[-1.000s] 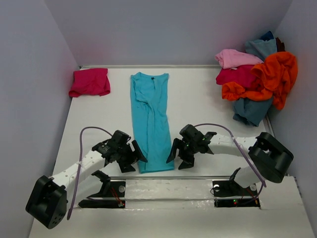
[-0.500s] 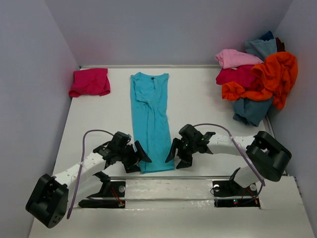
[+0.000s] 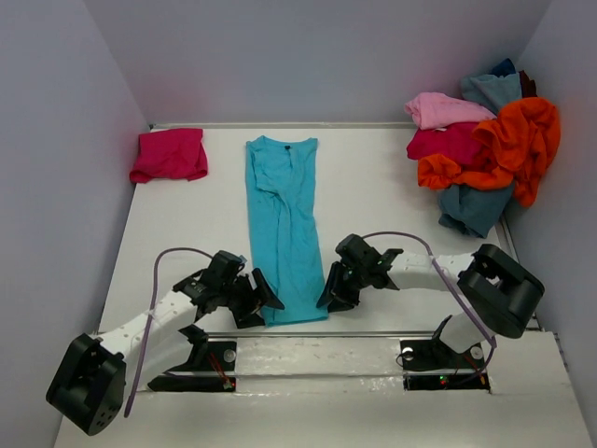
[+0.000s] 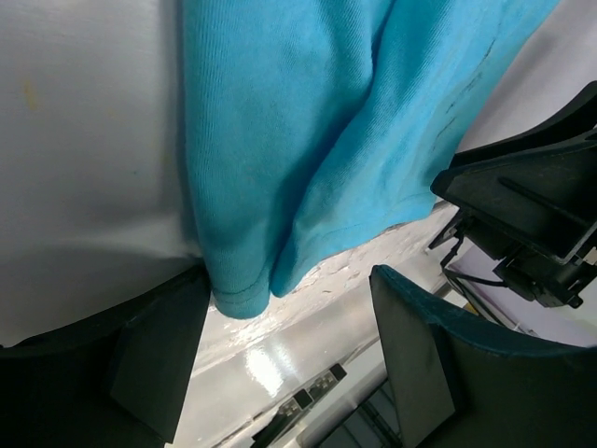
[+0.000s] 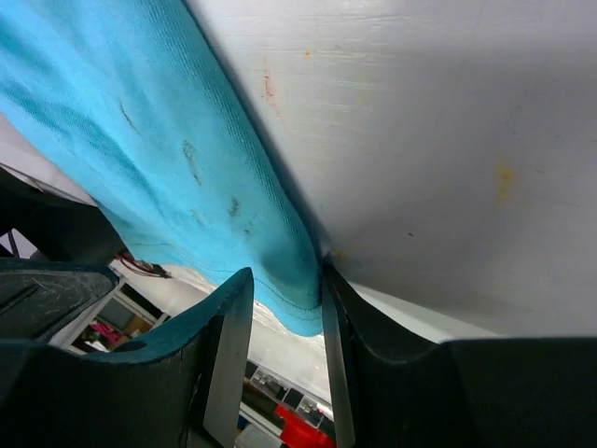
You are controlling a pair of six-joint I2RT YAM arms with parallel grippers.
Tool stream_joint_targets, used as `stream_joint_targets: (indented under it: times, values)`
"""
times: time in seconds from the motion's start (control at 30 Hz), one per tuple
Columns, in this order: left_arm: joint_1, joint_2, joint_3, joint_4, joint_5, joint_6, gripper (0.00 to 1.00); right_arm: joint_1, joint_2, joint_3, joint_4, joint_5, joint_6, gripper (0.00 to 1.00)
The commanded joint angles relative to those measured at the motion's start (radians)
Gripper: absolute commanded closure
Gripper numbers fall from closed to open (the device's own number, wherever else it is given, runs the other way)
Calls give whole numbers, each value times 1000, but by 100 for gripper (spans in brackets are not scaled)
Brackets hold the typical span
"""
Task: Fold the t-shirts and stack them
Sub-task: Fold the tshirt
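Note:
The turquoise t-shirt [image 3: 284, 224] lies folded into a long narrow strip down the middle of the table, collar at the far end. My left gripper [image 3: 258, 297] is open at its near left corner. In the left wrist view that corner [image 4: 244, 280] sits between the wide-open jaws, against the left finger [image 4: 154, 359]. My right gripper [image 3: 330, 291] is at the near right corner. In the right wrist view its jaws stand narrowly apart around the hem [image 5: 289, 280], which rests against one finger [image 5: 359, 345] and reaches across to the other.
A folded magenta-pink shirt [image 3: 170, 154] lies at the far left. A pile at the far right holds light pink [image 3: 443, 109], crimson [image 3: 446, 142], orange [image 3: 518, 140] and dusty blue [image 3: 474, 207] shirts. Walls close in on both sides.
My left gripper has slid right to the shirt's near left corner. My right gripper has stayed at the near right corner and its jaws have narrowed.

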Motion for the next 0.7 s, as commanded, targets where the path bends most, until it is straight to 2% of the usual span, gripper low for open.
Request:
stream_joint_targets:
  times: [0.0, 0.17, 0.2, 0.27, 0.37, 0.43, 0.5, 0.67]
  values:
    - [-6, 3, -52, -99, -56, 21, 19, -4, 18, -10, 36, 12, -1, 62]
    - [-6, -6, -53, -105, -54, 22, 26, -4, 23, -12, 42, 8, -1, 66]
    - [-6, -4, -55, -105, -52, 21, 33, -4, 21, -12, 43, 8, -1, 67]
    - [-6, -4, -58, -102, -51, 19, 40, -4, 23, -13, 46, 6, -1, 68]
    - [-6, -3, -64, -91, -45, 13, 56, -4, 20, -15, 45, 3, -1, 70]
    - [-6, 0, -65, -87, -43, 15, 58, -4, 14, -16, 40, 5, -1, 70]
    - [-6, 5, -67, -84, -43, 15, 65, -4, 11, -18, 36, 5, -3, 70]
    - [-6, 8, -70, -72, -40, 12, 66, -4, 9, -24, 36, 5, -3, 71]
